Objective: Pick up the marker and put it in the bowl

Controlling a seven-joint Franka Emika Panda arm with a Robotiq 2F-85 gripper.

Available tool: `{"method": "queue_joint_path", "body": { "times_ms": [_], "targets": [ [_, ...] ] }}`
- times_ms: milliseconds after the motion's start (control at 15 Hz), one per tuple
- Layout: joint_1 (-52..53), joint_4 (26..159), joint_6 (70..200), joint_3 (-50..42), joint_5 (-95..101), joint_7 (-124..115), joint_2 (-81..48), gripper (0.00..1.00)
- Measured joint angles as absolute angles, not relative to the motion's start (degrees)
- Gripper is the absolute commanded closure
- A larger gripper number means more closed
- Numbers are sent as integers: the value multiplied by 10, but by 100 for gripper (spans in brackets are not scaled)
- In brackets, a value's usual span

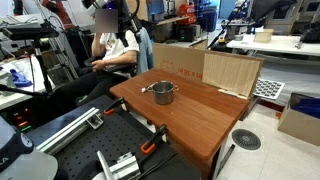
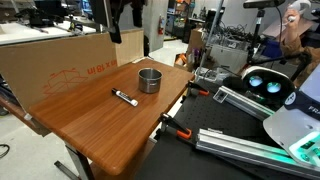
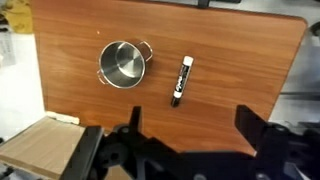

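The marker (image 3: 182, 80), white with one dark end, lies flat on the wooden table (image 3: 245, 55) just beside the steel bowl (image 3: 122, 62). The bowl is upright and empty, with small side handles. In an exterior view the marker (image 2: 124, 97) lies a short way in front of the bowl (image 2: 149, 80). The bowl also shows in an exterior view (image 1: 163, 93). My gripper (image 3: 190, 125) is open and empty. It hangs high above the table, with both dark fingers at the bottom of the wrist view. It also shows in an exterior view (image 2: 116, 22).
Cardboard boxes (image 2: 60, 60) stand along the table's back edge (image 1: 232, 72). A seated person (image 1: 115, 50) is beyond the table. Orange clamps (image 2: 178, 130) grip the table's edge. Metal rails (image 1: 60, 130) and other equipment (image 2: 265, 85) lie beside it.
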State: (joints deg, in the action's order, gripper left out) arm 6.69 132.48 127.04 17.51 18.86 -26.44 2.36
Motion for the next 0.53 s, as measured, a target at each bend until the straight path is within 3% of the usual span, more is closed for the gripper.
{"method": "queue_joint_path", "body": {
  "times_ms": [533],
  "targets": [
    [66,1343,1449,113,224,-255,-68,0]
  ]
}}
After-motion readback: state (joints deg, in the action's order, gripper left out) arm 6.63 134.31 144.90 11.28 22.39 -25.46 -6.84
